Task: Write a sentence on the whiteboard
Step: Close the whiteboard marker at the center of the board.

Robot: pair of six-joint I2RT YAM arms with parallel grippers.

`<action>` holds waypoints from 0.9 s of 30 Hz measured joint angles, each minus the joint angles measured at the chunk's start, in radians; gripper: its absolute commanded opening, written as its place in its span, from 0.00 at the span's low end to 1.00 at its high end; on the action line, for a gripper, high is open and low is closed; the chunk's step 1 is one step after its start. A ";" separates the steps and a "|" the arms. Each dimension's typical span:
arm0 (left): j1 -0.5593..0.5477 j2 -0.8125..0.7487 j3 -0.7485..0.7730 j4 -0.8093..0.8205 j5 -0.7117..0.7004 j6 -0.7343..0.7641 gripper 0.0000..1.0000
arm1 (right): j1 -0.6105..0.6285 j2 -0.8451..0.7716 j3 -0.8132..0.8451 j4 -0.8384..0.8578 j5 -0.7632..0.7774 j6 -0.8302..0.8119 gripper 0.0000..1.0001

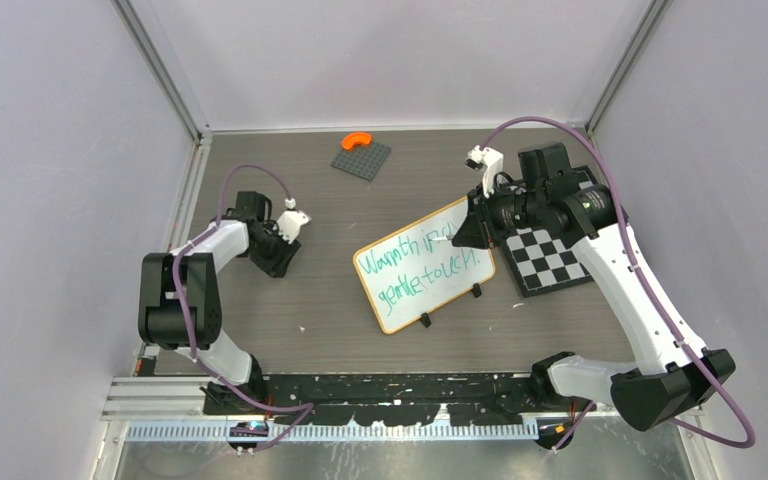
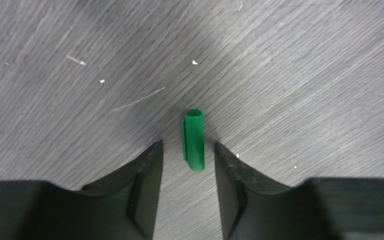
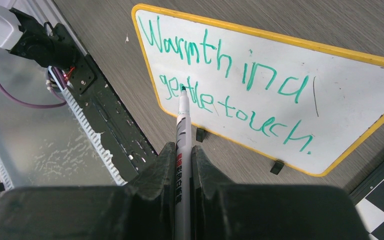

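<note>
The whiteboard (image 1: 400,300) lies tilted at mid-table, orange-framed with black clips. The sentence (image 1: 418,265) in green fills two lines; in the right wrist view the sentence (image 3: 230,85) reads about "Warmth in a gentle touch." My right gripper (image 3: 182,147) is shut on a white marker (image 3: 182,125), whose tip hangs over the board's (image 3: 350,100) lower line; from above that gripper (image 1: 472,228) sits at the board's right end. My left gripper (image 2: 187,145) stands open, low over the table, with a green marker cap (image 2: 193,140) lying between its fingertips and a gap on either side.
A black-and-white checkerboard (image 1: 550,258) lies right of the whiteboard, under the right arm. A grey plate (image 1: 362,160) with an orange piece (image 1: 357,141) sits at the back. The black rail (image 1: 380,390) runs along the near edge.
</note>
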 measured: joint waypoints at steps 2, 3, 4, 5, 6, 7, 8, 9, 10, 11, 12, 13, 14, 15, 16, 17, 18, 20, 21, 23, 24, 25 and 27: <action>-0.009 0.000 -0.003 0.011 -0.006 0.003 0.23 | 0.000 0.002 0.000 0.000 0.003 0.000 0.00; -0.012 0.000 -0.003 0.014 -0.006 0.005 0.17 | 0.000 0.002 0.000 0.000 0.003 0.000 0.00; -0.016 0.000 -0.003 0.015 -0.006 0.007 0.11 | 0.000 0.003 0.000 0.000 0.003 0.000 0.00; -0.019 -0.001 -0.004 0.015 -0.007 0.010 0.06 | 0.000 0.005 0.000 0.000 0.003 0.000 0.00; -0.021 -0.002 -0.004 0.015 -0.008 0.011 0.03 | 0.000 0.007 0.000 0.000 0.003 0.000 0.00; -0.022 -0.003 -0.003 0.013 -0.007 0.011 0.00 | 0.000 0.010 0.000 -0.001 0.003 0.000 0.00; -0.023 -0.005 0.003 0.002 -0.005 0.014 0.00 | 0.000 0.013 0.000 -0.001 0.003 0.000 0.00; -0.023 -0.006 0.010 -0.009 -0.004 0.013 0.00 | 0.000 0.018 0.000 -0.001 0.002 0.000 0.00; -0.023 -0.006 0.023 -0.042 0.002 0.013 0.00 | 0.000 0.021 0.000 0.000 0.001 0.000 0.00; -0.023 -0.012 0.037 -0.070 0.011 0.012 0.00 | 0.000 0.025 0.000 0.000 -0.001 0.002 0.00; -0.024 -0.021 0.056 -0.105 0.023 0.008 0.00 | 0.000 0.029 0.000 0.000 -0.002 0.005 0.00; -0.024 -0.036 0.087 -0.150 0.039 0.005 0.00 | 0.000 0.032 0.000 0.003 -0.005 0.011 0.00; -0.026 -0.056 0.129 -0.197 0.057 0.000 0.00 | 0.000 0.033 0.000 0.008 -0.007 0.019 0.00; -0.030 -0.081 0.178 -0.235 0.072 -0.008 0.00 | 0.000 0.034 0.000 0.013 -0.009 0.024 0.00; -0.039 -0.109 0.232 -0.269 0.085 -0.013 0.00 | 0.000 0.034 0.000 0.019 -0.013 0.031 0.00; -0.053 -0.138 0.288 -0.295 0.094 -0.017 0.00 | 0.000 0.034 0.002 0.026 -0.018 0.040 0.00; -0.073 -0.172 0.351 -0.320 0.107 -0.020 0.00 | 0.000 0.035 0.004 0.032 -0.022 0.047 0.00; -0.121 -0.229 0.451 -0.367 0.133 -0.025 0.00 | 0.000 0.037 0.012 0.039 -0.033 0.060 0.00; -0.146 -0.251 0.489 -0.388 0.147 -0.029 0.00 | 0.000 0.039 0.018 0.044 -0.040 0.069 0.00; -0.214 -0.294 0.569 -0.447 0.185 -0.039 0.00 | 0.000 0.040 0.020 0.060 -0.066 0.086 0.00; -0.251 -0.310 0.597 -0.473 0.203 -0.043 0.00 | 0.000 0.039 0.020 0.065 -0.080 0.098 0.00; -0.295 -0.325 0.622 -0.501 0.224 -0.045 0.00 | 0.000 0.039 0.019 0.075 -0.095 0.112 0.00; -0.354 -0.341 0.646 -0.541 0.251 -0.049 0.00 | 0.000 0.038 0.014 0.103 -0.128 0.146 0.00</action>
